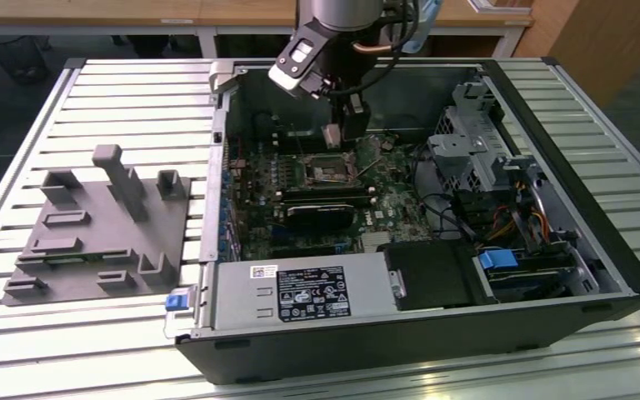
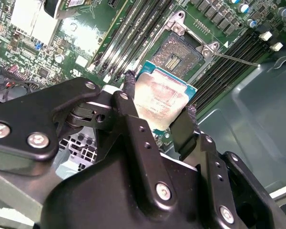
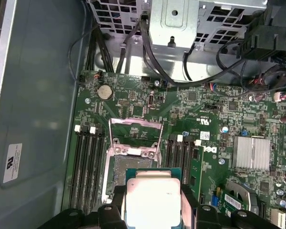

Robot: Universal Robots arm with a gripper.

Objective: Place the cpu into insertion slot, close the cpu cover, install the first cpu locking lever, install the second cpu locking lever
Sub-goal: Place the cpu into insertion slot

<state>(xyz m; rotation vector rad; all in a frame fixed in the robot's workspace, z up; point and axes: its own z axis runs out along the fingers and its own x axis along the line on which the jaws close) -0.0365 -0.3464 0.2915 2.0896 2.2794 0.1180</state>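
In the exterior view an open computer case lies on a slatted tabletop. A grey fixture stands beside it, on the exterior view's left. The arm reaches down into the case from the far side. The gripper hangs over the green board, close to the slot, which shows a dark centre inside a metal rim.

In the second wrist view the two black fingers are closed on the cpu, one on each of two opposite edges. The cpu is tilted, its silver top faces the camera, and it is in the air, apart from the board. The slot is just beyond it, uncovered, with its field of contacts in sight. Long black memory slots run on both sides of it. A thin metal lever points away from one corner of the slot.

In the first wrist view the cpu is again between the fingers and hides the near part of the slot. The cover is folded open, and through its cut-out centre the board can be seen. A ribbed silver heatsink and a round battery sit further off on the board
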